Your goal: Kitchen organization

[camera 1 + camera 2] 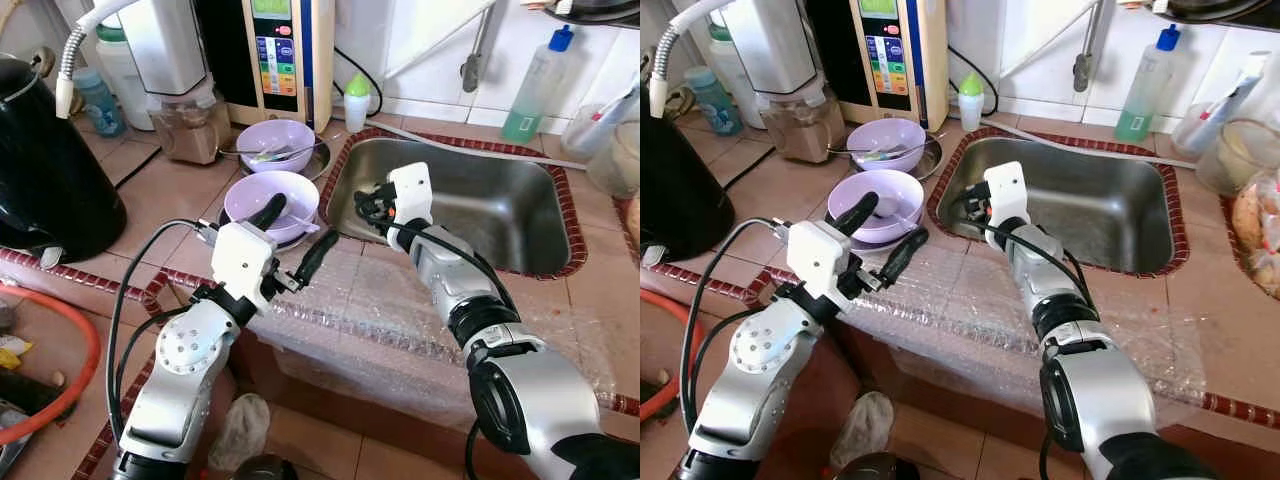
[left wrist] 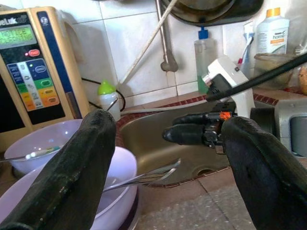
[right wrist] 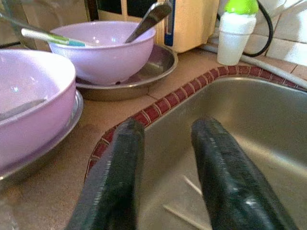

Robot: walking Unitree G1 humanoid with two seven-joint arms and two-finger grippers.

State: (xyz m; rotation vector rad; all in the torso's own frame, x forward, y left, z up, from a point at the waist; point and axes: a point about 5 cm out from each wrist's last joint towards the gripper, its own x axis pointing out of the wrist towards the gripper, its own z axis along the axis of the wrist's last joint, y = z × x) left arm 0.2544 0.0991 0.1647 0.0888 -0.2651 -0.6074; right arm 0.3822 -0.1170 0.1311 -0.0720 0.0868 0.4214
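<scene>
Two lilac bowls stand on metal plates left of the steel sink (image 1: 500,210). The near bowl (image 1: 255,195) holds a fork, the far bowl (image 1: 278,135) a spoon and a thin white-and-green utensil. My left gripper (image 1: 295,232) hovers over the counter just in front of the near bowl, open wide, nothing between its fingers. My right gripper (image 1: 362,207) hangs at the sink's left rim, pointing toward the bowls. Its fingers (image 3: 122,163) are open only narrowly and hold nothing.
Bubble wrap (image 1: 380,300) covers the counter's front edge. A black kettle (image 1: 40,160) stands at far left. A blender jar (image 1: 185,125), a water machine (image 1: 278,50) and a small green-capped bottle (image 1: 357,100) line the back. A green soap bottle (image 1: 535,85) stands behind the sink.
</scene>
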